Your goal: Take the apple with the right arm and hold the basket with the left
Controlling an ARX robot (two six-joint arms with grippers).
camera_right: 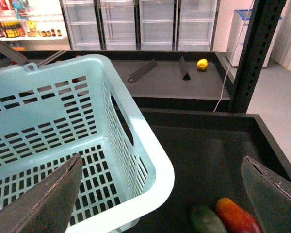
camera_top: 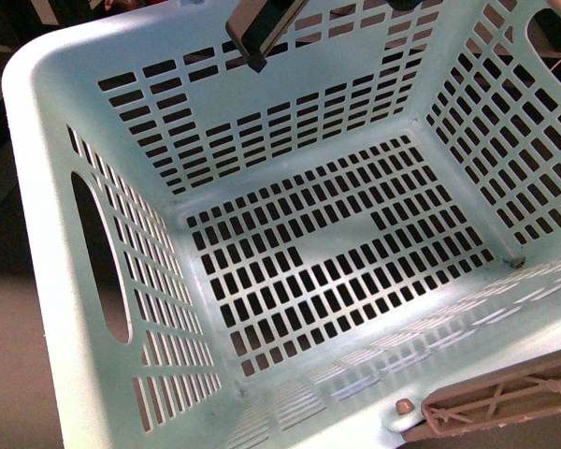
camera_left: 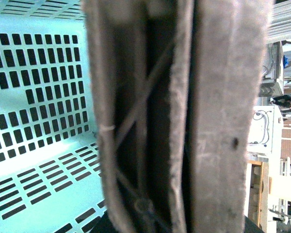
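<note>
While my right gripper [camera_right: 161, 159] hangs with its jaws spread wide and empty, the apple [camera_right: 238, 217] lies low in the dark bin [camera_right: 199, 150] beneath it. It sits just beside a dull green fruit [camera_right: 204, 221] and not far from the basket [camera_right: 140, 131] wall, and the frame edge cuts part of it off. The front view shows the basket's slotted base bare.

**Left gripper.** The left wrist view is filled by the ribbed handle [camera_left: 223, 121], pressed close to the lens. I cannot tell whether my jaws there are clamped on it or slack.

**Hazards, as I judge them.**
- (a) A descent aimed slightly off could close on the green fruit, or pinch both fruits at once, because they lie so close together.
- (b) One of my right fingers [camera_right: 53, 199] shows over the basket interior. A straight drop from here might catch the rim and tip or shove the basket, and more so if the left hold is loose.
- (c) The apple is round and smooth, so an off-centre squeeze may squirt it sideways across the bin floor.
- (d) The handle pivots, so a load dropped to one side could swing the basket.

**Writing.** None is legible. The bottles [camera_right: 14, 30] on the far shelf carry labels too small to read, and neither basket nor handle shows a brand. A yellow fruit [camera_right: 202, 64] sits on the dark counter beyond — unmarked.
</note>
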